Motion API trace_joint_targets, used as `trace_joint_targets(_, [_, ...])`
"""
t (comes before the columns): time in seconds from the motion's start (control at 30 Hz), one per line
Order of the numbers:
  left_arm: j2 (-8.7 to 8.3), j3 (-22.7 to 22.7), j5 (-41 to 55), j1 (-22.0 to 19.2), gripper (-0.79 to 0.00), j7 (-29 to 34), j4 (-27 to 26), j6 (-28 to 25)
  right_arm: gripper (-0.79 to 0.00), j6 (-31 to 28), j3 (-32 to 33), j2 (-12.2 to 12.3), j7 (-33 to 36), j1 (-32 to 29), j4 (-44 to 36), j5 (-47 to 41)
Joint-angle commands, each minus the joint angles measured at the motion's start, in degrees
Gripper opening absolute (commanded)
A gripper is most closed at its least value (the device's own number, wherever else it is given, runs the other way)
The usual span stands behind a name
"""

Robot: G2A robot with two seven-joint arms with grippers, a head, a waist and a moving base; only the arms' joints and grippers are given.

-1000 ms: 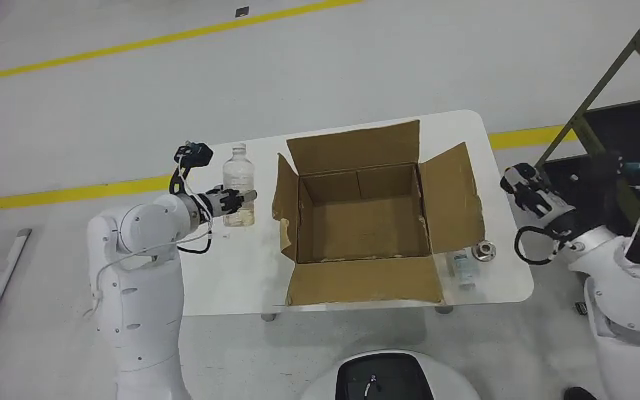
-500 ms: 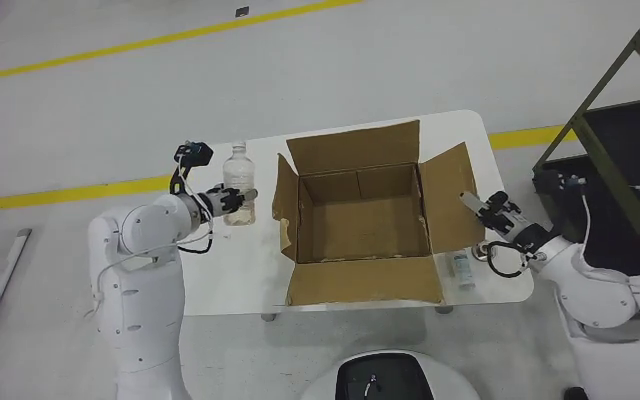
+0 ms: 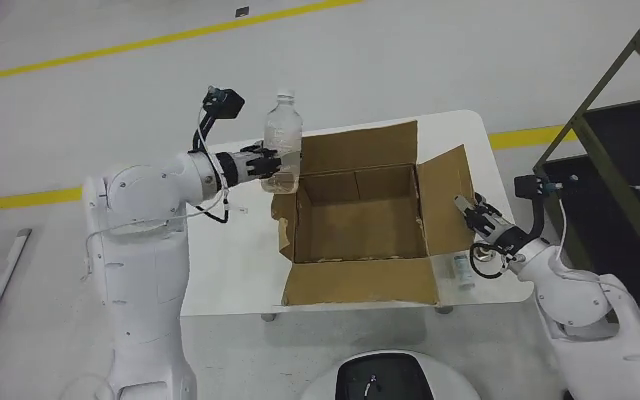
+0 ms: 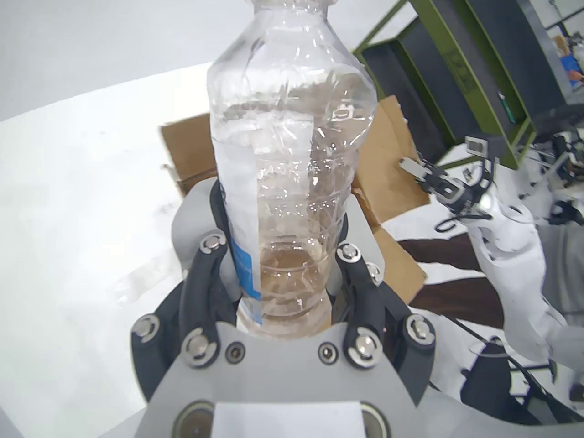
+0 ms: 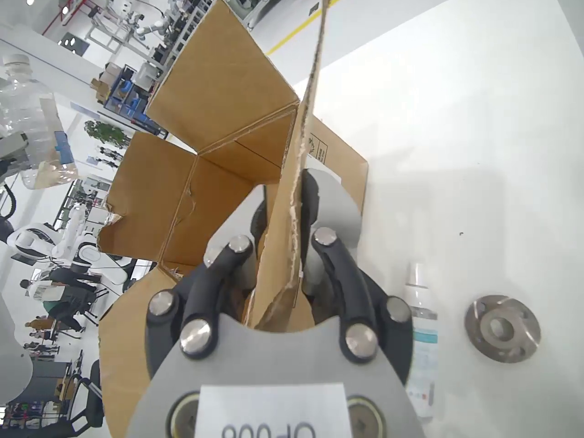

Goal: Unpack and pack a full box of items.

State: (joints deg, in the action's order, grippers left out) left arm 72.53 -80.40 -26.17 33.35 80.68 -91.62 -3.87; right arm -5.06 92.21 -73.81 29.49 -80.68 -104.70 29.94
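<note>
Bottle [image 4: 292, 129] clamped in left gripper [image 4: 278, 225]; right gripper [image 5: 291, 198] closed on box flap [image 5: 311, 102].

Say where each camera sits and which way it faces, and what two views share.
Top view: above the arms, looking down at the table and open box; both arms show.
Left wrist view: behind the left pincer, facing along the clear bottle it grips toward the box.
Right wrist view: behind the right pincer, clamped on a box flap; spray bottle and metal flange nearby.
Shared: both wrist views show box and clear bottle.
</note>
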Motion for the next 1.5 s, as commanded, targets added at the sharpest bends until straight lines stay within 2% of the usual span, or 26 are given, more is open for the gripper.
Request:
trace_joint_targets(0.0, [0.10,1.70,4.42,-0.72,-0.785,2.31,1.63,0.96,-0.785,0.17,-0.26,0.04,-0.33,-0.08,0.09,0.07])
trace_joint_targets(0.13, [0.25,4.89,6.43,-1.47,-0.785,3.81,3.99,2.55,-0.785,0.53,-0.36,0.18,-0.60,-0.07,0.17,0.14])
trace_joint_targets(0.73, [0.25,4.96,6.51,-1.22,-0.785,3.38,3.95,2.54,-0.785,0.72,-0.30,0.36,-0.65,0.30,0.25,0.03])
trace_joint_targets(0.87, [0.31,7.39,7.38,-0.04,-0.785,1.44,3.77,3.87,-0.785,0.72,-0.30,0.36,-0.65,0.30,0.25,0.03])
trace_joint_targets(1.17, [0.86,14.43,8.46,-2.97,-0.785,2.04,10.80,8.41,-0.785,0.72,-0.30,0.36,-0.65,0.30,0.25,0.03])
trace_joint_targets(1.47, [1.13,16.43,11.77,-4.40,-0.785,1.14,19.14,16.29,-0.785,0.72,-0.30,0.36,-0.65,0.30,0.25,0.03])
